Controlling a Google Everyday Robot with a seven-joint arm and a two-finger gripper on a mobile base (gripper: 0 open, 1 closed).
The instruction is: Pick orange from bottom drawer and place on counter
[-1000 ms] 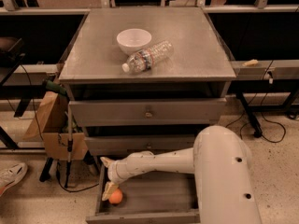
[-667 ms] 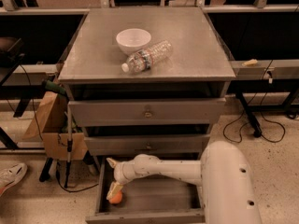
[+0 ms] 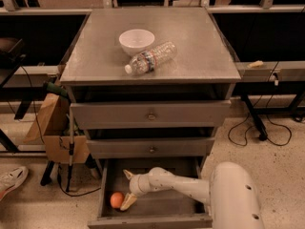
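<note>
The orange (image 3: 116, 200) lies on the grey floor of the open bottom drawer (image 3: 162, 209), near its left wall. My gripper (image 3: 127, 189) is inside the drawer, just to the right of the orange. One finger (image 3: 127, 202) rests beside the fruit and the other (image 3: 127, 174) points up toward the back, so the jaws stand wide apart and hold nothing. The white arm reaches in from the lower right. The counter (image 3: 200, 46) is the flat grey top of the cabinet.
A white bowl (image 3: 137, 41) and a clear plastic bottle (image 3: 151, 57) lying on its side sit on the counter. The two upper drawers (image 3: 151, 114) are shut. A cardboard box (image 3: 55, 128) and cables stand on the floor to the left.
The gripper has moved slightly right and back from the orange. The orange now shows in full to the left of the lower finger.
</note>
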